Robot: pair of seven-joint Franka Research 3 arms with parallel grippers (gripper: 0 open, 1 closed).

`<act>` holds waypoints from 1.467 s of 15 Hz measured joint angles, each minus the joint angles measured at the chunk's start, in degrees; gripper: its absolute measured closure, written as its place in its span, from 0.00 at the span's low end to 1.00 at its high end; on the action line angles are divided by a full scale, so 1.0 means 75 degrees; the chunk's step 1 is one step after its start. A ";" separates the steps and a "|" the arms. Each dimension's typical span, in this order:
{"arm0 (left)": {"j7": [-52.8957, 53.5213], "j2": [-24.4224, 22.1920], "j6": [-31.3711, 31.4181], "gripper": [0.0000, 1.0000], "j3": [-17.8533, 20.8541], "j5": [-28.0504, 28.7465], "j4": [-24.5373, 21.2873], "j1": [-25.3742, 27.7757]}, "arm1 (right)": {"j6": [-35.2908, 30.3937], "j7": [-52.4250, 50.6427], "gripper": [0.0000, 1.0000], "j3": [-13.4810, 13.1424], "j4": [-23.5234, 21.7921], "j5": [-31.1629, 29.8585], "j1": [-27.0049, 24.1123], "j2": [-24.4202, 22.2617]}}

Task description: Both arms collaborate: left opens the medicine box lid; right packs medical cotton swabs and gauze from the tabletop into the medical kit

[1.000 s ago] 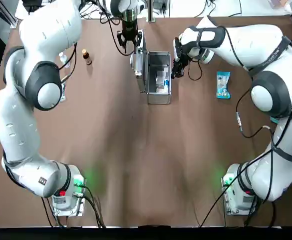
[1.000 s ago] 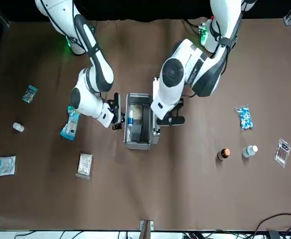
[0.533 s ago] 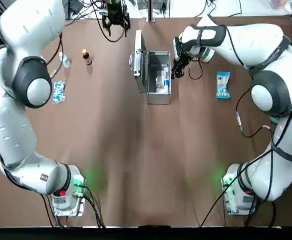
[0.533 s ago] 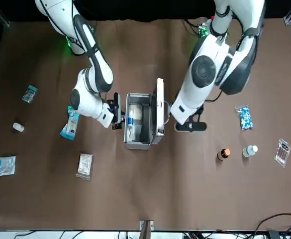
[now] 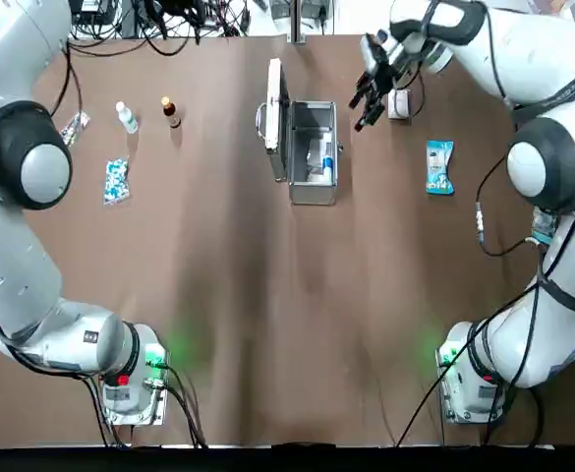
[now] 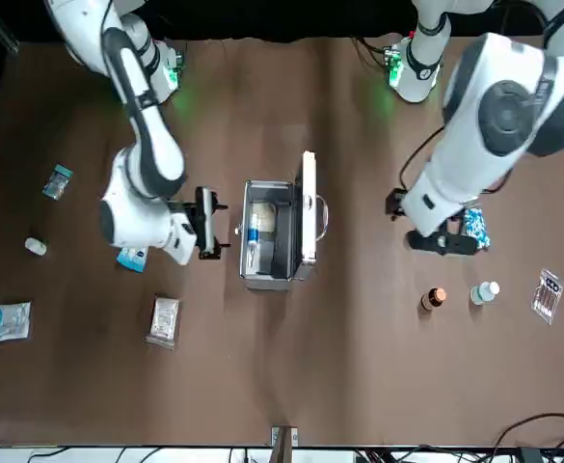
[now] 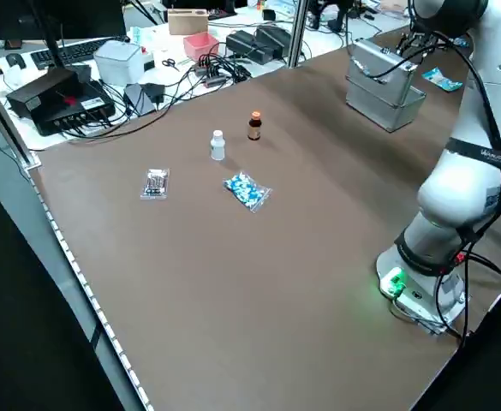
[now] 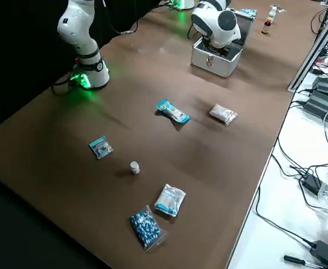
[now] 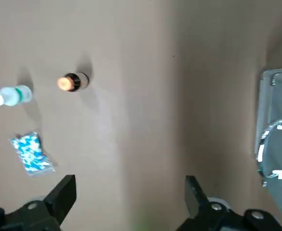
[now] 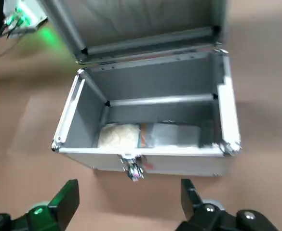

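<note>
The silver medical kit stands open on the brown tabletop, its lid upright by itself. A cream wad and a silvery packet lie inside the medical kit. The blue-and-white medical cotton swabs lie on the tabletop to the kit's right. The pale gauze lies farther back. My right gripper hovers open and empty between kit and gauze, facing the kit's latch side. My left gripper hangs open and empty well left of the kit, over the speckled packet.
A brown vial, a white bottle, a blue-white speckled packet and a clear bag lie at the left. Small packets and a little bottle sit far right. Cables crowd the table's far edge.
My left gripper has let go of the lid and swung away to the left; the lid stays upright. My right gripper has pulled back from the kit's side toward the gauze.
</note>
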 joint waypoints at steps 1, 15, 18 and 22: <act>0.0170 -0.0043 -0.0001 0.00 -0.0001 0.0000 0.0001 0.0156 | -0.0088 0.0222 0.07 -0.0048 0.0070 -0.0044 -0.0173 0.0000; 0.1263 -0.1090 -0.0120 0.00 0.0365 -0.0652 0.0019 0.1769 | -0.3869 0.6190 0.02 -0.1035 0.3678 -0.3777 -0.1679 -0.0294; 0.1508 -0.1486 -0.0178 0.00 0.1483 -0.1149 0.0003 0.1342 | -0.4127 0.6873 0.02 -0.1266 0.4046 -0.4630 -0.1982 -0.0317; 0.1486 -0.1712 -0.0201 0.00 0.1633 -0.1152 -0.0210 0.0997 | -0.4320 0.8964 0.02 -0.1277 0.4092 -0.4883 -0.2026 -0.0318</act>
